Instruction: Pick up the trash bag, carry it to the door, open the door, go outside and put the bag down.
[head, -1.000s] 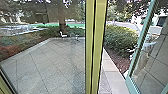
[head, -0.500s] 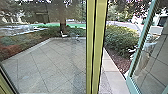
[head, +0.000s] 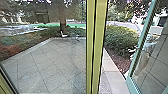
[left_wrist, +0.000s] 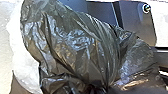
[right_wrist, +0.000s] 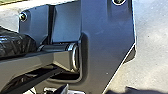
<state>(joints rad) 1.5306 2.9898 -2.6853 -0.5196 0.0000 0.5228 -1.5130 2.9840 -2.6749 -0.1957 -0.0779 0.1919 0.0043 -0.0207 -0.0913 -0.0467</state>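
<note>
Carrying stage: probably taking the trash bag (left_wrist: 75, 45) out through the doorway, with the set-down not yet done.
Trash bag: dark, glossy and creased, close before the left wrist camera, in front of the robot's base plate (right_wrist: 105, 45); part of it also shows by the jointed bar (right_wrist: 61, 58) in the right wrist view. Whether it touches the ground, I cannot tell.
Door: the green-edged leaf (head: 139, 47) stands open to the right of the yellow-green post (head: 99, 45), with a gap between them onto a pale paved strip and a shrub (head: 120, 40).
Glass: a fixed-looking pane (head: 45, 15) lies left of the post, the paved yard (head: 55, 62) visible through it.
Post, main risk: it rises near the middle of the head view, so driving straight on could knock the base or an arm against it, or against the pane.
Door leaf, risk: if nothing keeps it back, it could swing in and catch the robot or the bag.
Bag film, risk: loose folds could snag on the post, the leaf's edge or the jointed bar, and thin plastic could tear.
Left jaws: how far open, I cannot tell; the bag bunches close by, so a hold is likely but unseen.
Right jaws: opening and contact both unclear; any hold on the bag cannot be confirmed.
</note>
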